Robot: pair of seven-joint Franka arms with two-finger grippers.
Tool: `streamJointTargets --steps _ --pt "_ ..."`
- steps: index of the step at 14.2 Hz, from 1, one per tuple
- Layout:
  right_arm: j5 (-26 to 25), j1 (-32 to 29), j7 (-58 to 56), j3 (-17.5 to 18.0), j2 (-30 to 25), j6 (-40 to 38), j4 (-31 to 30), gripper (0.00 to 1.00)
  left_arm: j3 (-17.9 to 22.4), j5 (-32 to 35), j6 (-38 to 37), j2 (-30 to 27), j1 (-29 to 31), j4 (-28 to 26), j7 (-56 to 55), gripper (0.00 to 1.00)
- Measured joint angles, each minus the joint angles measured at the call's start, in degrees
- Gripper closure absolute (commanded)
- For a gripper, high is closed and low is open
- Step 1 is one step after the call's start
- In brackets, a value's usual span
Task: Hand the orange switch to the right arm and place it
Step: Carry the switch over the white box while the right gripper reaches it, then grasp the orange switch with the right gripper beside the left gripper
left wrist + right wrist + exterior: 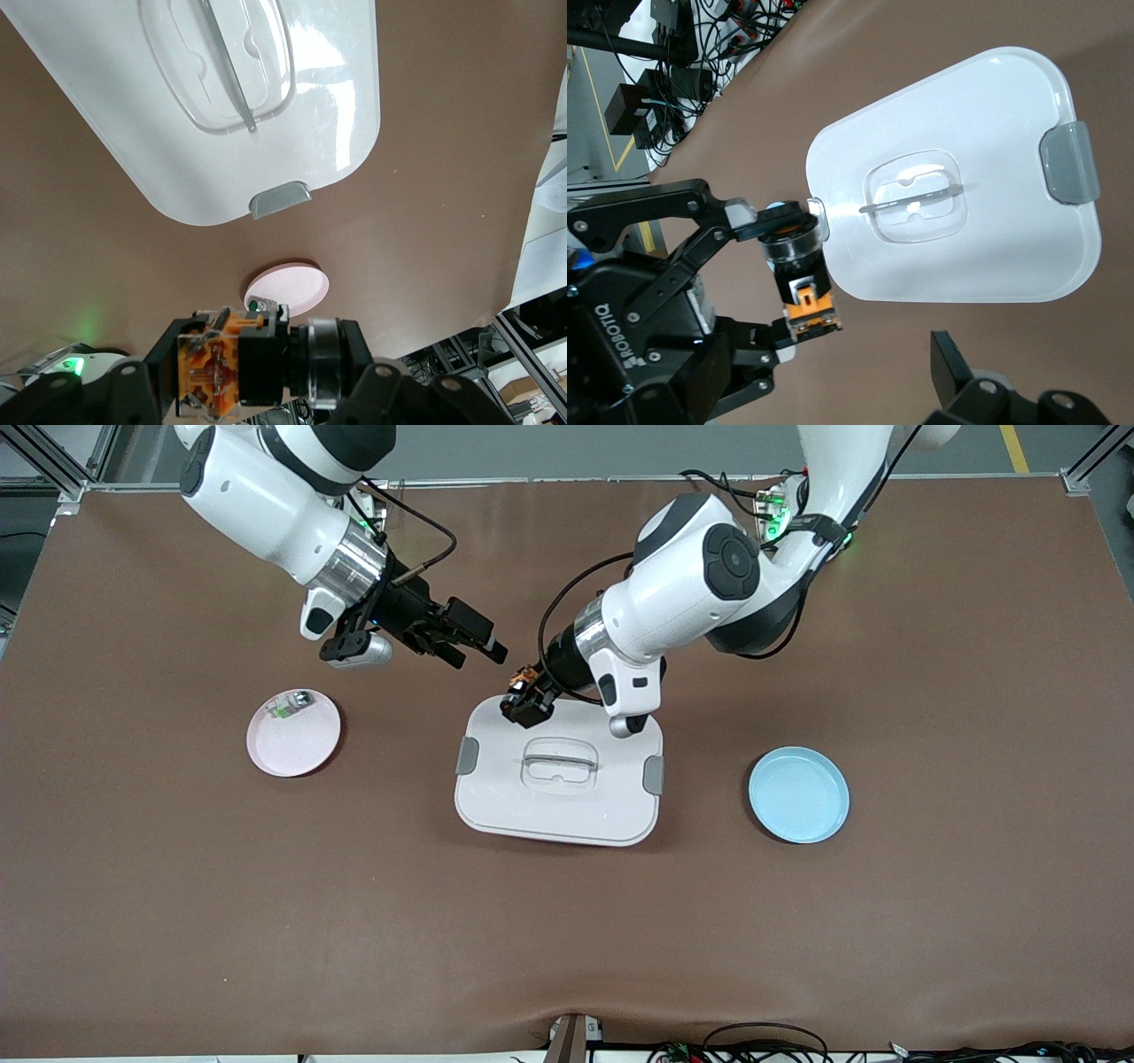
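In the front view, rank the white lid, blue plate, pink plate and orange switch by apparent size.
1. White lid
2. Blue plate and pink plate: look alike, unranked
3. Orange switch, held above the table, clearly smallest

The white lid occupies mid-table, its raised handle at its centre. Your left gripper hangs over the lid's corner nearest the bases, jaws clamped on the orange switch; that corner is blocked from above. Your right gripper hangs over bare table toward the right arm's end, jaws wide apart, with an open gap of air between it and the switch. The pink plate lies nearer the front camera than the right gripper, with a small white-and-green part at its rim. The blue plate sits toward the left arm's end, well apart from the lid. The brown table between lid and front camera is open.
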Motion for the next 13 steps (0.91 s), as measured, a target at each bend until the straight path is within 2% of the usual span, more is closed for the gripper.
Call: streamJointTargets --steps 4,9,13 --pt "0.6 0.3 0.3 -0.2 0.8 1.9 -0.4 0.00 0.0 -0.2 1.2 1.0 -1.4 0.3 -0.4 1.00" --pt "0.6 2.7 0.3 -0.2 4.8 7.2 -0.5 0.00 0.0 -0.2 1.7 1.2 -2.1 0.5 -0.7 1.00" --pt "0.7 3.3 0.3 -0.2 5.7 7.8 -0.5 0.00 0.1 -0.2 1.8 1.3 -2.0 0.5 -0.8 1.00"
